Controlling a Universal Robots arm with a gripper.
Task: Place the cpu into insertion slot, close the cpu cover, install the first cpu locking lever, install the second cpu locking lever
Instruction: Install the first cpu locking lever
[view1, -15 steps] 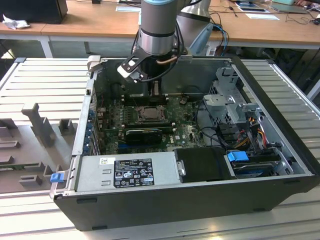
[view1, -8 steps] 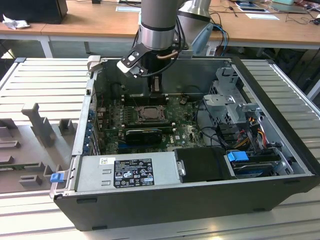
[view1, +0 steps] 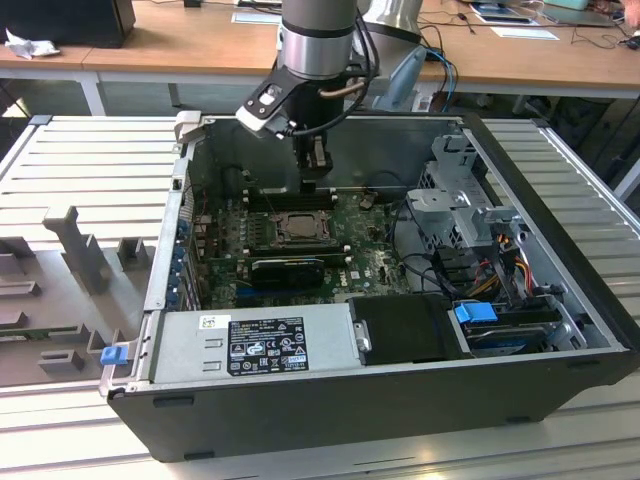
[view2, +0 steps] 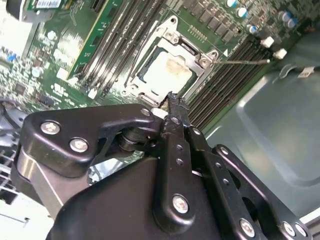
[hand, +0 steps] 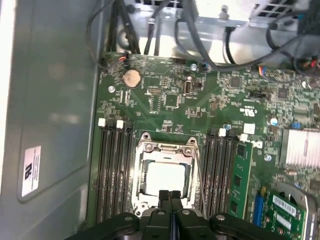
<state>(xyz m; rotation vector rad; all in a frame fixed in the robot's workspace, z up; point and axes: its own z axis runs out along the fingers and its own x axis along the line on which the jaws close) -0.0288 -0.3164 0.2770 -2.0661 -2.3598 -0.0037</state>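
Observation:
The cpu (hand: 165, 177) lies in the insertion slot (hand: 141, 187) on the green motherboard, its pale silver top showing through the window of the cpu cover (hand: 165, 148). That grey frame lies flat around the chip. In the second wrist view the cpu (view2: 167, 70) sits just beyond my black fingertips, and a thin metal rod (view2: 242, 61) sticks out sideways from the socket frame (view2: 172, 36). My gripper (hand: 170, 196) hovers over the socket's near edge, shut with nothing between the fingers. In the exterior view the gripper (view1: 312, 183) hangs above the socket (view1: 298, 228).
Memory slots (hand: 114, 175) flank the socket on both sides. A green memory module stands in the slots just in front of it. Cables (view1: 400, 225), a metal drive cage (view1: 465, 195) and the power supply (view1: 255, 345) fill the case. The case wall (hand: 50, 125) rises close by.

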